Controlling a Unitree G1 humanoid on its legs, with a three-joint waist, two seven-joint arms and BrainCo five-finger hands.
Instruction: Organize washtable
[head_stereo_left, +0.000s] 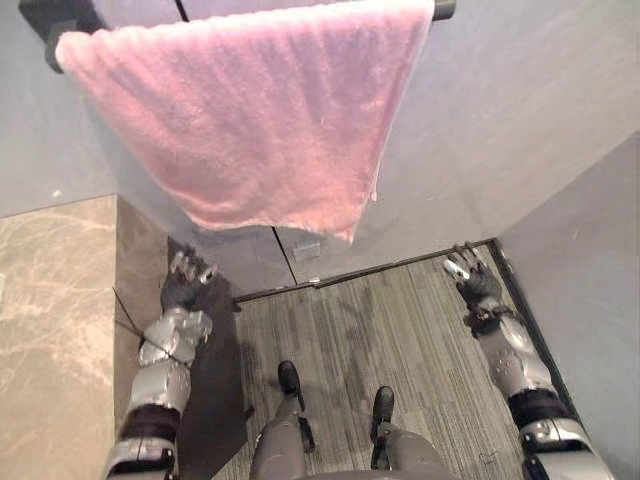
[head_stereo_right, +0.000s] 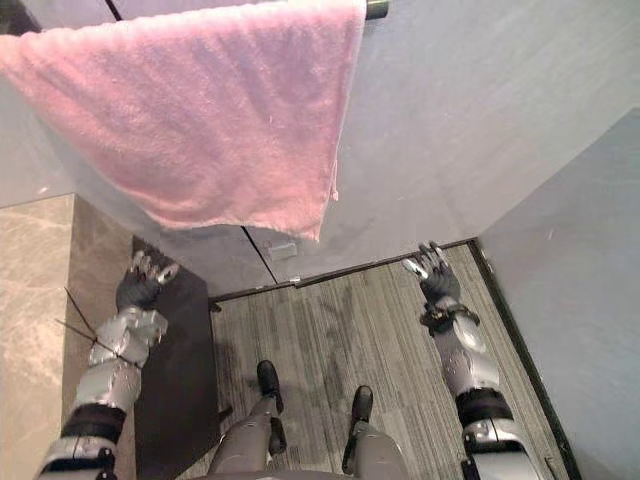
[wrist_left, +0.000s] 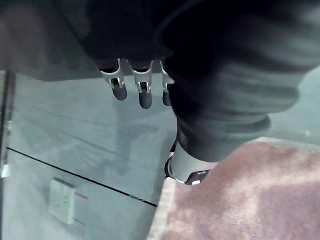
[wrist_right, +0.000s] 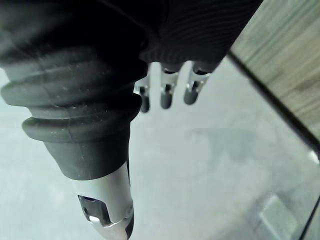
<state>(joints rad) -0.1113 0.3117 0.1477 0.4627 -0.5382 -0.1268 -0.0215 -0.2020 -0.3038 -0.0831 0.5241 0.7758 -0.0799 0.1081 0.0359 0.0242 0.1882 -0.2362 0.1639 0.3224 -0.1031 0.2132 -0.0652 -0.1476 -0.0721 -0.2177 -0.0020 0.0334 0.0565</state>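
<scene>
While the eye views take in the whole pink towel (head_stereo_left: 258, 110) draped over a dark rail (head_stereo_right: 376, 9) against the grey wall (head_stereo_left: 520, 110), the left wrist view brings just its edge up close, beside the left hand's thumb (wrist_left: 186, 170); whether thumb and cloth touch cannot be told there. From the head, the left hand (head_stereo_left: 186, 284) sits below the towel's lower hem with a gap between, and the right hand (head_stereo_left: 471, 279) is below and well to the right of the towel. Both sets of fingers (wrist_left: 145, 97) are loose and relaxed, grasping nothing; the right wrist view shows its fingers (wrist_right: 166, 97) against bare wall. A wall socket (head_stereo_left: 307, 250) sits just under the towel's lowest corner. Left of the towel lies a marble worktop (head_stereo_left: 50, 300); beneath it, striped grey floor (head_stereo_left: 400, 330).
</scene>
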